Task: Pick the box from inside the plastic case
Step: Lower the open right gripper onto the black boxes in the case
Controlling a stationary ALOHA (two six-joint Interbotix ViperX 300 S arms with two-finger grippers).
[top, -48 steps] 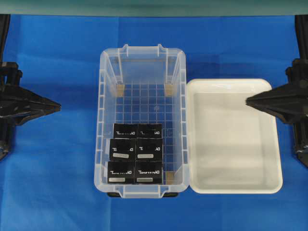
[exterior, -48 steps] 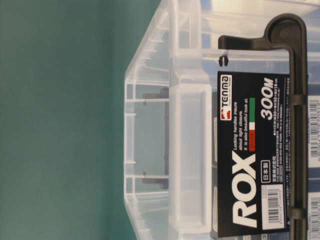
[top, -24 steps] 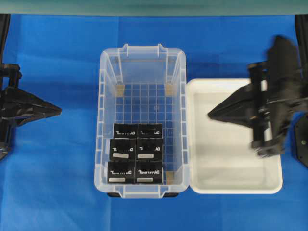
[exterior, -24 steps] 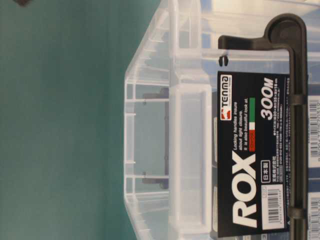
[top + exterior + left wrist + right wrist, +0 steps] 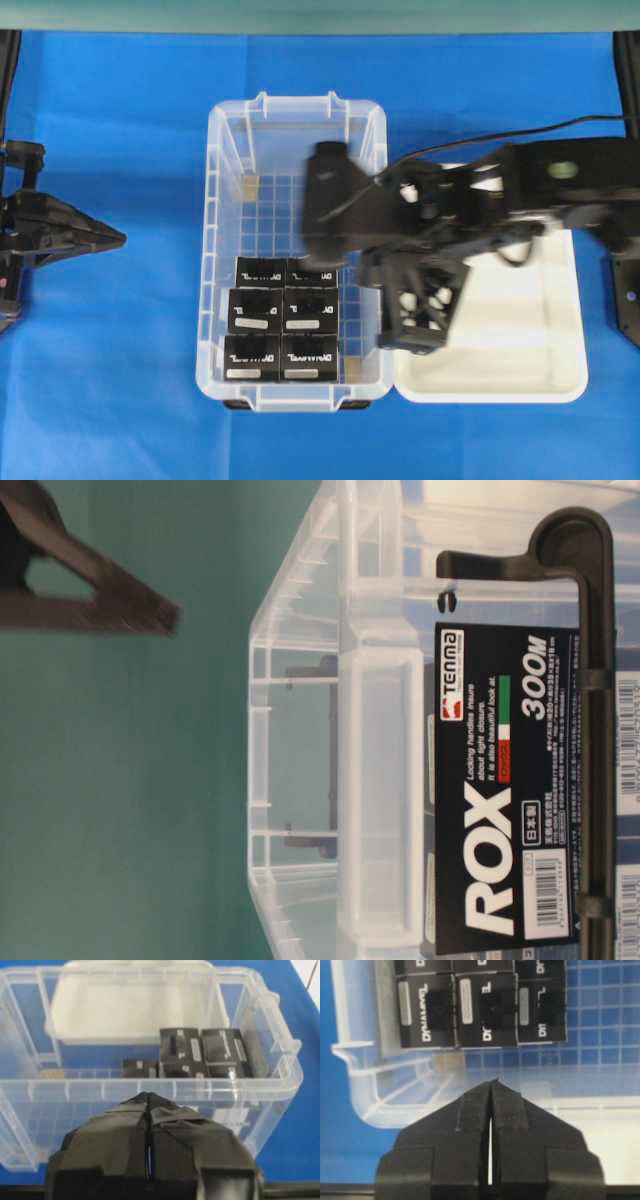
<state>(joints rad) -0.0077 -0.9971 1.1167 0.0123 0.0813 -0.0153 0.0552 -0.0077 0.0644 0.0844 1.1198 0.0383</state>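
Here we see the approach stage: all six black boxes sit untouched in the clear plastic case (image 5: 296,250), so the pick itself is wholly left to do. The boxes form a block of two columns by three rows at the 6 o'clock end of the case floor in the overhead view, their sides touching. We take the box (image 5: 312,271) at the block's 1 o'clock corner as the likeliest target, since the right arm partly covers it. Each box is roughly cubic, so no long axis stands out; the white lettering runs along the 3-to-9 o'clock line and reads upside down from above, with a white label strip toward 6 o'clock.

The right gripper (image 5: 491,1091) has its fingers pressed together, holding nothing, above the case's rim beside the boxes; it must open before any grasp. The left gripper (image 5: 148,1097) is likewise closed and empty, parked outside the case at 9 o'clock. The white tray (image 5: 520,370) lies against the case at 3 o'clock.
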